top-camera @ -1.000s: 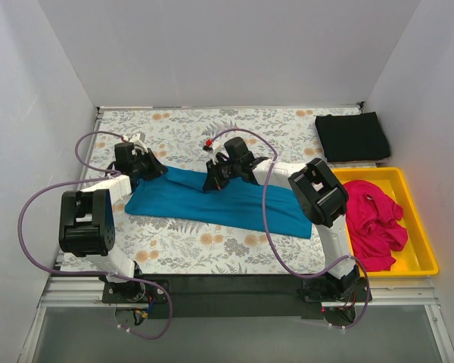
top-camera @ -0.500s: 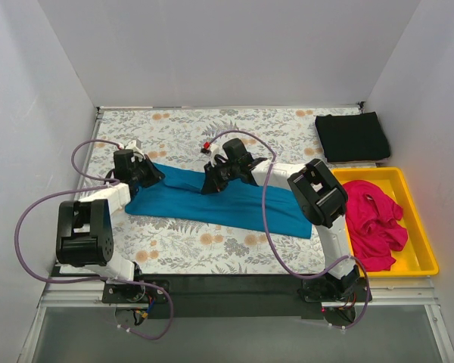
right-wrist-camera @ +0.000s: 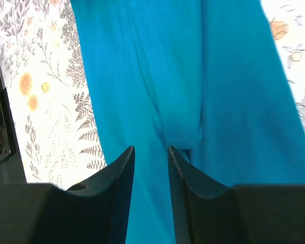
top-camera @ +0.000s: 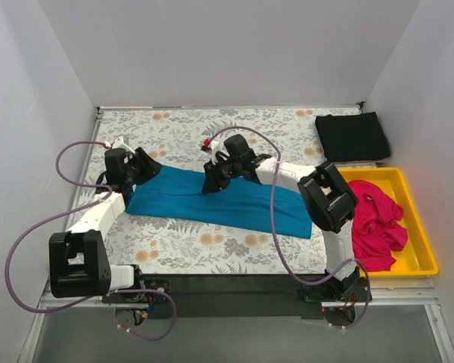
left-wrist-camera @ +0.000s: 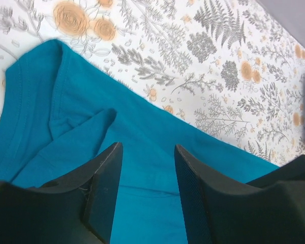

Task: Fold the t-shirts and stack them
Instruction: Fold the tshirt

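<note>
The teal-blue t-shirt [top-camera: 227, 200] lies folded into a long band across the middle of the floral table. My left gripper [top-camera: 146, 172] hangs over its left end, jaws open, bare cloth [left-wrist-camera: 81, 117] showing between the fingers [left-wrist-camera: 147, 147]. My right gripper [top-camera: 210, 184] is over the band's upper edge near the middle, also open [right-wrist-camera: 150, 148], above a small fold of the teal cloth [right-wrist-camera: 218, 76]. A folded black t-shirt [top-camera: 353, 137] rests at the back right. The magenta-pink t-shirt [top-camera: 373, 219] lies crumpled in the tray.
A yellow plastic tray [top-camera: 431, 261] sits at the right edge of the table. White walls close in the left, back and right sides. Purple cables loop from both arms, the left one out over the table's left edge.
Both grippers have opened and let go of the teal shirt. The left arm has swung out to the left, its gripper a little further left. The right arm has barely moved.
</note>
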